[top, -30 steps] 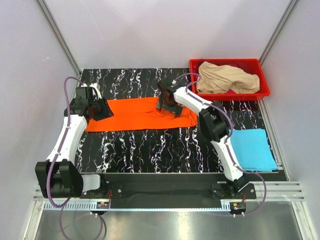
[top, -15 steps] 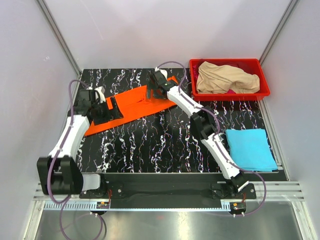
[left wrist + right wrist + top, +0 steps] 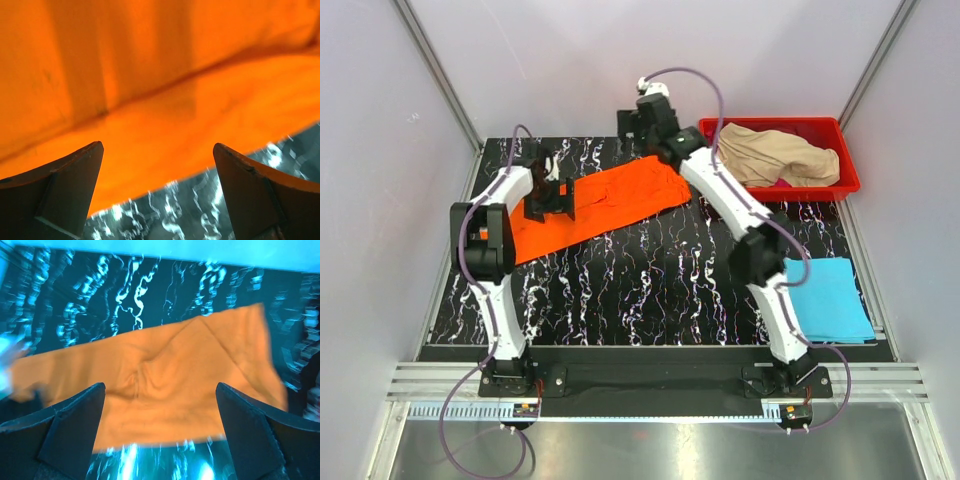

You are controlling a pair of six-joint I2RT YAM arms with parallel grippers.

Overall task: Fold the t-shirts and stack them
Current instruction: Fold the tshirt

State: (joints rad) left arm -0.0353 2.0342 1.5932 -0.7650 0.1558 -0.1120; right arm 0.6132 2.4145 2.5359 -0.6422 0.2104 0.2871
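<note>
Toward the far left of the table [image 3: 650, 290], the orange t-shirt [image 3: 610, 198] lies in a slanted strip. Over it the left gripper [image 3: 555, 197] hovers, its 2 fingers [image 3: 65, 185] spread wide and empty; the right gripper [image 3: 635, 125] gapes empty above its far end.

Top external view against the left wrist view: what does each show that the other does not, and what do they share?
Only top external: the red bin holding the beige t-shirt, the folded light blue t-shirt, the right gripper. Only left wrist: a long crease across the orange t-shirt, seen close. Both: that t-shirt on the marbled table, under the open left gripper.
</note>
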